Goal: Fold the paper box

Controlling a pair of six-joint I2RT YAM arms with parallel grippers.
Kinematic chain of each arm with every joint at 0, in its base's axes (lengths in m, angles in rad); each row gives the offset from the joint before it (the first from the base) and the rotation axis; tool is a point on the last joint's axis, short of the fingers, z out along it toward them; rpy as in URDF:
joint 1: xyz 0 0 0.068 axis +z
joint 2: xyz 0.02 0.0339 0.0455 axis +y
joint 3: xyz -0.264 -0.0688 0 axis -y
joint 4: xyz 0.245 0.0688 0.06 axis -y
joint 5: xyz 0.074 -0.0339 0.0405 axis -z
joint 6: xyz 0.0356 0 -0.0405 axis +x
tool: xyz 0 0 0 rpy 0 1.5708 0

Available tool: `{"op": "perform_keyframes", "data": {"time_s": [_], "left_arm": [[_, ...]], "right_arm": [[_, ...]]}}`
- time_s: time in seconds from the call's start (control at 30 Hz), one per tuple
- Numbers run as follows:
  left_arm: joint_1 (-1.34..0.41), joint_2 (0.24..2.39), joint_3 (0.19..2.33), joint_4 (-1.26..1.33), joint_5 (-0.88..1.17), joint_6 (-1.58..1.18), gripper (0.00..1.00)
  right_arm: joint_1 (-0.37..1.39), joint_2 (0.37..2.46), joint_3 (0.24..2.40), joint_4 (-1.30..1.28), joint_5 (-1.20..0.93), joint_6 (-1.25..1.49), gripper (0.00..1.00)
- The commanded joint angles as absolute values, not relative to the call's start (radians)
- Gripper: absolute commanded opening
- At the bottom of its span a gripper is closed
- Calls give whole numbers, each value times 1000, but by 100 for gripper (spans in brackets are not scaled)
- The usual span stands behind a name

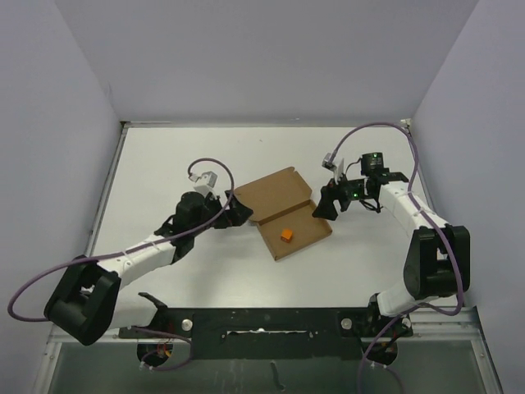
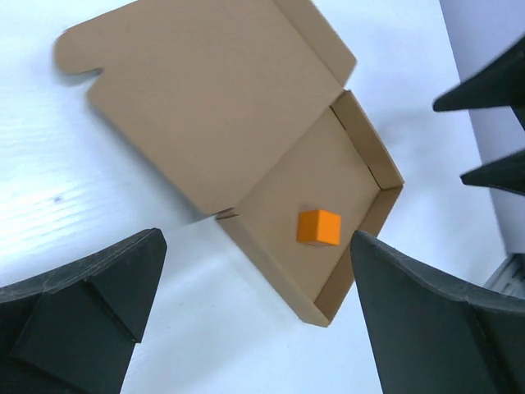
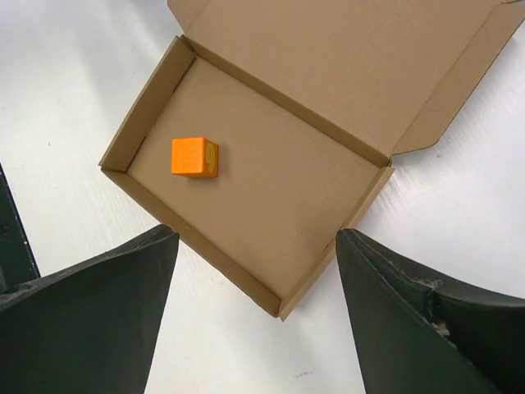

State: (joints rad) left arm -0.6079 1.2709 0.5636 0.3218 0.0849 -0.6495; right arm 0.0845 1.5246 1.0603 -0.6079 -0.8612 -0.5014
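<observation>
From the top view, the paper box (image 1: 283, 212) lies open near the middle of the white counter (image 1: 164, 164). Its shallow tray is the nearer part and its lid is spread out flat on the far side. A small orange cube (image 1: 286, 235) sits in the tray. The left pincer (image 1: 240, 212) is just beside the box's left edge and the right pincer (image 1: 322, 207) is just beside its right edge. Whether either touches the cardboard cannot be told from here.

In the left wrist view, the left pincer (image 2: 256, 238) stands wide and grips nothing. Its dark fingers (image 2: 82, 312) frame the paper box (image 2: 213, 107) on the counter beyond them. The tray's walls stand upright, and the orange cube (image 2: 318, 227) rests close to one short wall. Two dark fingertips of the other arm poke in at the right edge.

In the right wrist view, the right pincer (image 3: 258, 236) is also wide and holds nothing. The paper box (image 3: 271, 180) lies beyond its fingers (image 3: 426, 320), lid laid back. The orange cube (image 3: 194, 156) sits in the tray near the left wall.
</observation>
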Motion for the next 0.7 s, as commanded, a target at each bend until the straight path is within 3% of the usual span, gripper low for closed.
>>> {"op": "perform_keyframes", "data": {"time_s": [0.0,0.37,0.67], "left_arm": [[-453,1255,501,501,350,-789,98],[-228,1435,392,765,529,-958,98],[-251,1512,434,789,505,-1003,94]], "right_arm": [[74,1474,1072,-589,-919,-511,80],[64,1480,1070,-584,-925,-506,80],[62,1485,1071,-584,-923,-501,80]]}}
